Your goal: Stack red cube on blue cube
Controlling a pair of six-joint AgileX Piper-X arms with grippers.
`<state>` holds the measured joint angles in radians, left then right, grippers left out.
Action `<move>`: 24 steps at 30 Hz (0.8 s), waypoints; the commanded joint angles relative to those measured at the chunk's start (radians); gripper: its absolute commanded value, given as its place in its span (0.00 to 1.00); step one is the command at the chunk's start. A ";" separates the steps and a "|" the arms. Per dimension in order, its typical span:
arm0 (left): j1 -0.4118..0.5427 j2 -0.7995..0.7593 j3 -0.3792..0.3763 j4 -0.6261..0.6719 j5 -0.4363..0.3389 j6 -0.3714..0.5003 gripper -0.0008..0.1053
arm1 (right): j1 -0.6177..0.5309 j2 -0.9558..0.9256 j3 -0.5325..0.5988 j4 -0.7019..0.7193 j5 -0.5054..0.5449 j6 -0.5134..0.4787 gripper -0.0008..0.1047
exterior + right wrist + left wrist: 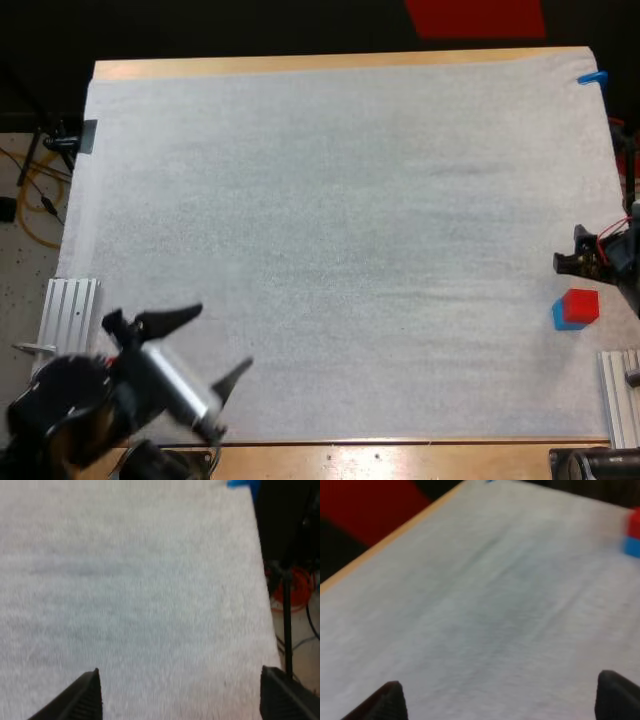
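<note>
A white mat point(330, 220) covers most of the wooden desk point(300, 64). My left pincer point(205, 350) hangs at about 7 o'clock of the mat, its black fingers spread wide with nothing between them and bare mat beneath. My right pincer point(180, 695), at about 3 o'clock by the mat's edge, likewise has its fingers parted and clear of anything. Just beside it, at about 4 o'clock, the red cube point(581, 303) sits on top of the blue cube point(558, 317), well apart from the left pincer.
</note>
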<state>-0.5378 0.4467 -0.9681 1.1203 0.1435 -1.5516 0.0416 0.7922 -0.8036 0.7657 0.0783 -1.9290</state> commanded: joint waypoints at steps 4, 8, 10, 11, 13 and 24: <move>0.094 0.082 0.005 -0.159 -0.052 -0.018 0.71 | -0.001 0.003 -0.051 -0.029 -0.010 -0.013 0.62; 0.264 0.134 0.005 -0.267 -0.052 -0.018 0.71 | -0.001 -0.005 -0.090 -0.029 -0.008 -0.013 0.62; 0.338 0.139 0.005 -0.293 -0.052 -0.018 0.71 | -0.001 -0.017 -0.103 -0.029 0.001 -0.013 0.62; 0.386 0.139 0.005 -0.300 -0.049 -0.014 0.71 | -0.001 -0.027 -0.112 -0.029 0.016 -0.013 0.62; 0.469 0.133 0.005 -0.303 -0.037 -0.010 0.71 | -0.001 -0.049 -0.116 -0.029 0.030 -0.014 0.62; 0.568 -0.083 0.005 -0.257 0.103 -0.006 0.71 | -0.001 -0.275 -0.093 0.063 0.036 0.023 0.62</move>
<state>0.0294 0.3659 -0.9603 0.8595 0.2381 -1.5545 0.0416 0.5236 -0.8967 0.8148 0.1163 -1.9088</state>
